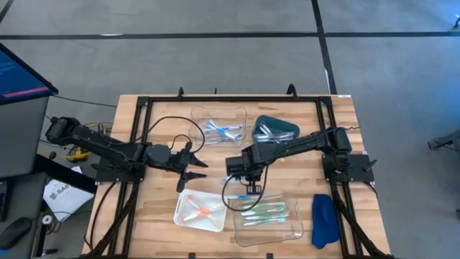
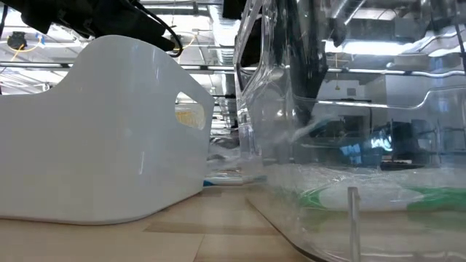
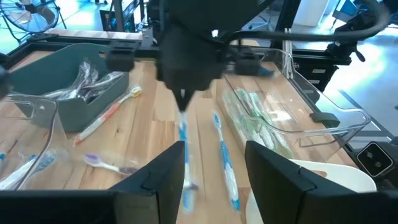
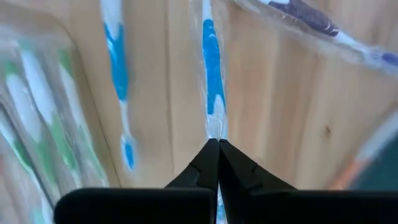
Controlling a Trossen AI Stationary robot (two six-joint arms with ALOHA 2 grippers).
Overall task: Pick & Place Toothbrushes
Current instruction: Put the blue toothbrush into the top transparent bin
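Note:
My right gripper [image 1: 245, 185] is over the table's middle, pointing down, shut and empty above a blue toothbrush [image 3: 184, 146]. A second blue toothbrush [image 3: 225, 157] lies flat on the wood beside it. My left gripper [image 1: 192, 169] hovers to the left of them, open with nothing between its fingers [image 3: 155, 180]. An orange toothbrush [image 3: 106, 118] and a purple-headed one [image 3: 104, 163] lie loose on the table. Green toothbrushes [image 1: 264, 212] lie in the near clear tray, orange ones [image 1: 201, 210] in the white tray. My right gripper holds nothing between the two shut fingertips, above the blue toothbrush, pointing down. Whether the brush below the fingers touches the wood, I cannot tell.
A far clear tray [image 1: 219, 115] holds blue brushes, and a dark teal tray [image 1: 280, 124] beside it holds pale ones. A blue cloth [image 1: 323, 219] lies at the near right. In the low view the white tray [image 2: 102, 160] and the clear tray [image 2: 349, 131] stand close.

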